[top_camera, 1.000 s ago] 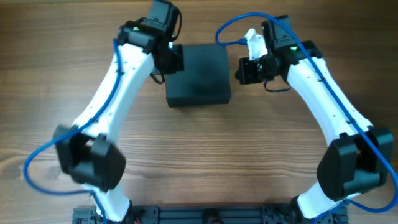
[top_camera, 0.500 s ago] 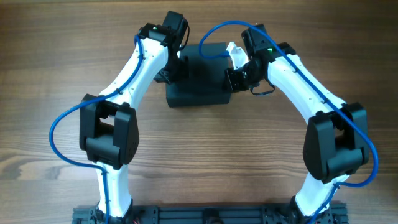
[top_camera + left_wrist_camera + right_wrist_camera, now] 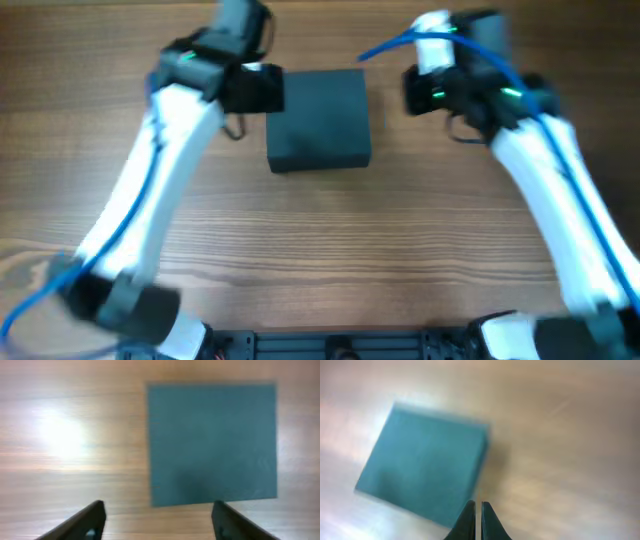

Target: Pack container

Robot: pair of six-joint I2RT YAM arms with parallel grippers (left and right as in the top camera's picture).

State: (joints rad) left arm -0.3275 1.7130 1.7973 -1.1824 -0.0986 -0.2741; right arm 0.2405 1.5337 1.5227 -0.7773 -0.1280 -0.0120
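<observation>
The container is a dark teal-grey square box lying flat on the wooden table with its lid down. My left gripper hovers just off its upper left side. In the left wrist view the container fills the upper right, and the left gripper is open with only bare wood between its fingers. My right gripper hangs to the right of the box, apart from it. In the right wrist view the right gripper is shut and empty, over the edge of the container.
The wooden table stretches around the box. Both arms blur with motion in the overhead view. A blue cable loops from the right arm above the box. A black rail runs along the front edge.
Both grippers have drawn back outward from the container's sides. The left gripper has gone from shut to open. The right stays shut. The box has not moved.
</observation>
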